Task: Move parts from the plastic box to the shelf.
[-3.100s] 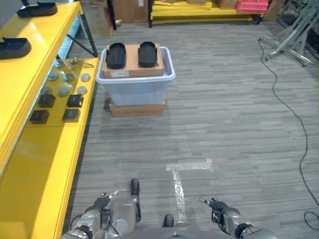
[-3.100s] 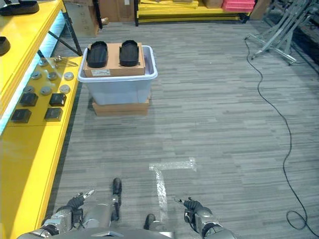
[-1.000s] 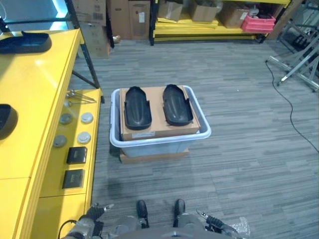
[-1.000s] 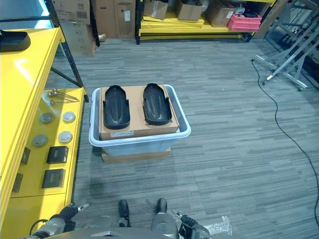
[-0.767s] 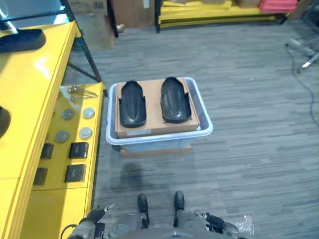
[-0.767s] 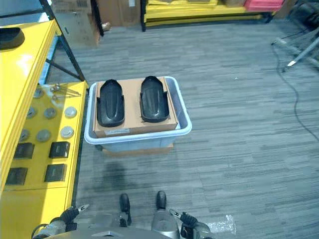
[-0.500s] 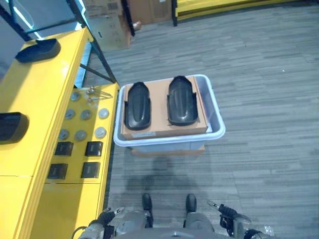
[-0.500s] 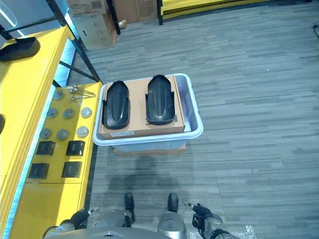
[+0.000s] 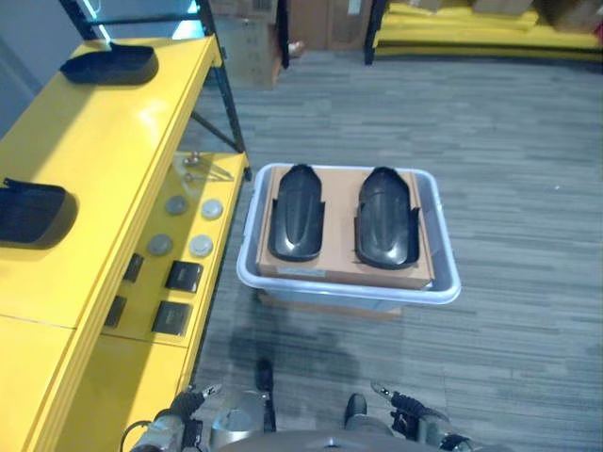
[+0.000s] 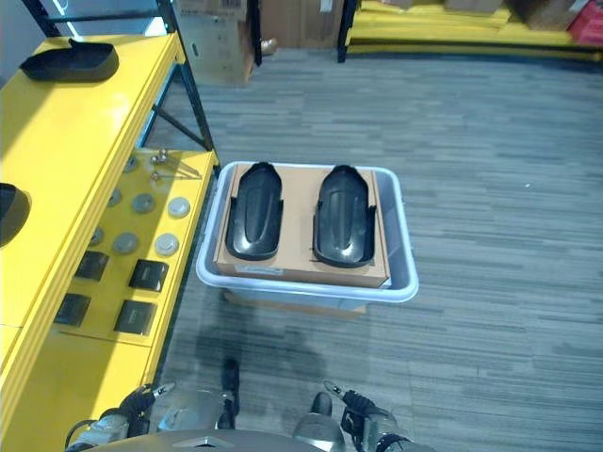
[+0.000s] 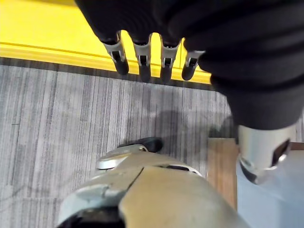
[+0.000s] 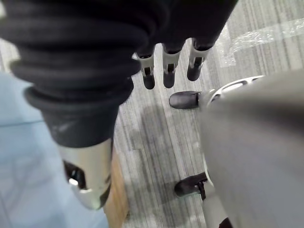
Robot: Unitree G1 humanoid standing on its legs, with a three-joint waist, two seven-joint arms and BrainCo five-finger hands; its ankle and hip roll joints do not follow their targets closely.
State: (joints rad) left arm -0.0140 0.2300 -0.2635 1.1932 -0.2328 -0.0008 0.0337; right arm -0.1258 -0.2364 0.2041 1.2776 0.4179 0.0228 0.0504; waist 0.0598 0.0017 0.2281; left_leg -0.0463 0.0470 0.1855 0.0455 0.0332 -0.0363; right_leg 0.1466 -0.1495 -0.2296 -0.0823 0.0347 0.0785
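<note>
Judging by their look, the two black parts (image 10: 254, 211) on cardboard (image 10: 300, 268) in the plastic box (image 10: 400, 273) seem stiff, light moulded shells, best taken by their long raised edges. The left hand (image 11: 149, 57) and right hand (image 12: 168, 71) hang empty near the floor, fingers straight.

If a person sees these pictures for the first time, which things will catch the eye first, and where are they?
Most striking are the two black parts lying side by side on a brown cardboard box in the pale plastic box, mid-floor ahead of the robot. Next is the bright yellow shelf along the robot's left, with similar black parts on its top level and small round and square pieces on the lower one.
</note>
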